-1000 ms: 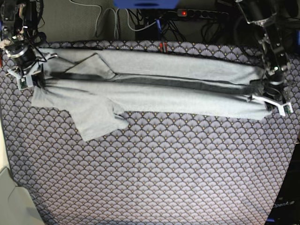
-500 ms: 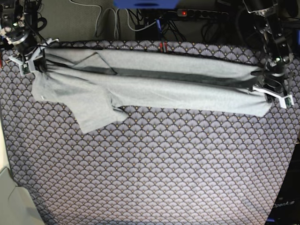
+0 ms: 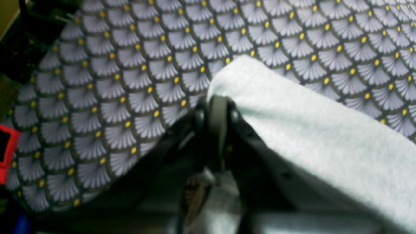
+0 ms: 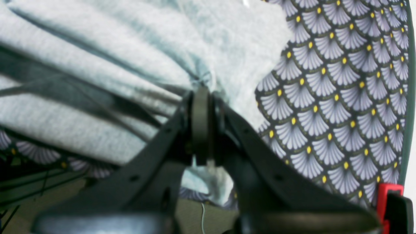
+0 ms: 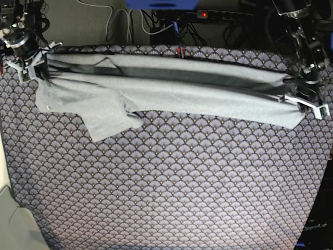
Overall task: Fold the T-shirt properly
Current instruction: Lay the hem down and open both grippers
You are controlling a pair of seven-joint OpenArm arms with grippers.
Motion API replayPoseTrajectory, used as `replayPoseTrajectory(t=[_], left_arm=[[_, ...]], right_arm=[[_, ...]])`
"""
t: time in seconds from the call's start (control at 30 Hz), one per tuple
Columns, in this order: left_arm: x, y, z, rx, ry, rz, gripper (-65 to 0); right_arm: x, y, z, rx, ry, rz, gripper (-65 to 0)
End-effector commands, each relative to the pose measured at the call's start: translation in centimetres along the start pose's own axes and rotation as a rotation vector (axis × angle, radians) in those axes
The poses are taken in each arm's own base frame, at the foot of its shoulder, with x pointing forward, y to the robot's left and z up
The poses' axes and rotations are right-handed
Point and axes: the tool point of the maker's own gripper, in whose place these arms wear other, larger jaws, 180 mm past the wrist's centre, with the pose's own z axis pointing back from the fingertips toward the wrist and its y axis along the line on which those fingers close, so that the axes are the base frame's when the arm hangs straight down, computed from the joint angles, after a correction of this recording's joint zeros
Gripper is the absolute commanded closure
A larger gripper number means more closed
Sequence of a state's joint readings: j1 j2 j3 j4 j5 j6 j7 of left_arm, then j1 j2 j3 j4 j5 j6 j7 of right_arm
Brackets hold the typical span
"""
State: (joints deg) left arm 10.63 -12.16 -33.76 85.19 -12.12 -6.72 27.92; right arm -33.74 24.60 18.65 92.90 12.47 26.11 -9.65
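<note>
The pale grey T-shirt [image 5: 171, 96] stretches as a long band across the far part of the table, lifted at both ends. A sleeve [image 5: 106, 122] hangs down onto the cloth at the left. My left gripper [image 5: 301, 99] at the right end is shut on the T-shirt [image 3: 308, 123]; its black jaws pinch the fabric edge in the left wrist view [image 3: 216, 107]. My right gripper [image 5: 32, 65] at the far left corner is shut on the T-shirt [image 4: 136, 48], and the right wrist view shows the fabric bunched at its fingertips [image 4: 201, 94].
The purple-grey fan-patterned table cloth [image 5: 171, 192] covers the table. Cables and a power strip [image 5: 218, 14] lie behind the far edge. A red piece [image 4: 388, 195] sits at the cloth's edge in the right wrist view.
Both grippers have carried the held edge of the T-shirt toward the far edge of the table. The right gripper moved most, up into the far left corner. The fold between the layers has narrowed.
</note>
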Motion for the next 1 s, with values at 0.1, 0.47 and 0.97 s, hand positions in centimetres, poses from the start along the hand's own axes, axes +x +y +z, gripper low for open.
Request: replayPoseTrajectory(t=[0.1, 0.47, 0.97], left_arm=[[1.7, 0.8, 0.0, 0.024, -0.057, -0.004, -0.5], [1.7, 0.8, 0.0, 0.024, -0.057, -0.004, -0.5], [-0.8, 0.8, -0.2, 0.016, 0.049, 0.033, -32.0]], right_arm=[[0.9, -1.1, 0.4, -0.023, -0.026, 0.020, 0.0], [-0.3, -1.5, 1.2, -0.037, 0.004, 0.016, 0.0], [-1.3, -2.5, 1.3, -0.064, 0.028, -0.004, -12.7]])
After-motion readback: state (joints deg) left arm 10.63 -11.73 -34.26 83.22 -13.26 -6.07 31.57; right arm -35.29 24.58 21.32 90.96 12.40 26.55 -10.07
